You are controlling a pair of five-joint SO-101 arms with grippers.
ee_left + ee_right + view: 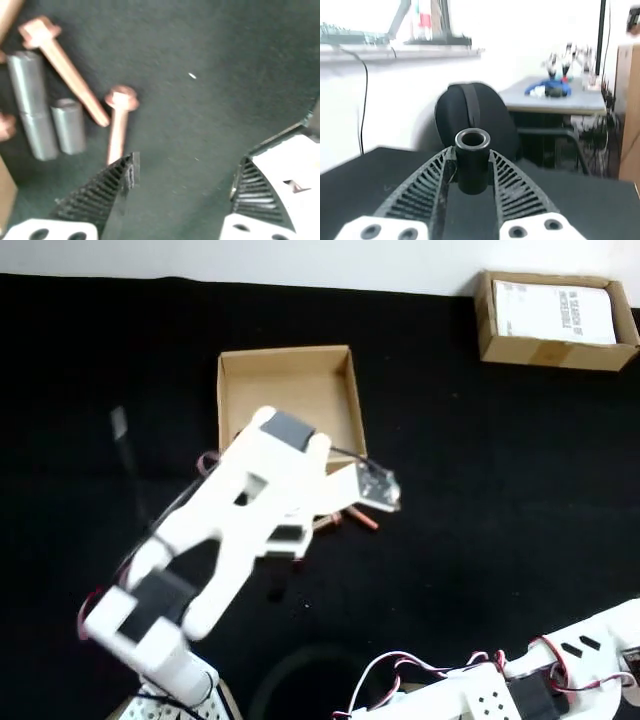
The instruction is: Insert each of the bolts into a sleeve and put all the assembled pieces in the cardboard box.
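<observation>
- Held sleeve [472,165]: pinched between the right gripper [471,153] fingertips, standing upright, open bore on top, long axis roughly square to the fingers.
- Right gripper is clamped on it, up off the table and levelled, facing out into the room towards a chair [470,107].
- Right arm [520,690] lies low and folded along the table's near edge.
- Loose parts lie flat on the black mat [210,75] in front of the left gripper [187,165].
- Short bolt [119,125]: shank end right at one fingertip [112,185], head away from the gripper, axis at a clear angle to that finger.
- Long bolt [62,65]: lies skewed to the short one, shank tip near the short bolt's head.
- Long sleeve [30,105] and short sleeve [67,125]: parallel, side by side, just beside the long bolt. The long one has a seam; can't tell if it's two pieces end to end.
- Left gripper: jaws spread wide, nothing between them, low over the mat.
- Left arm [230,530]: stretched diagonally from the near edge, wrist over the near rim of the open cardboard box [285,375].
</observation>
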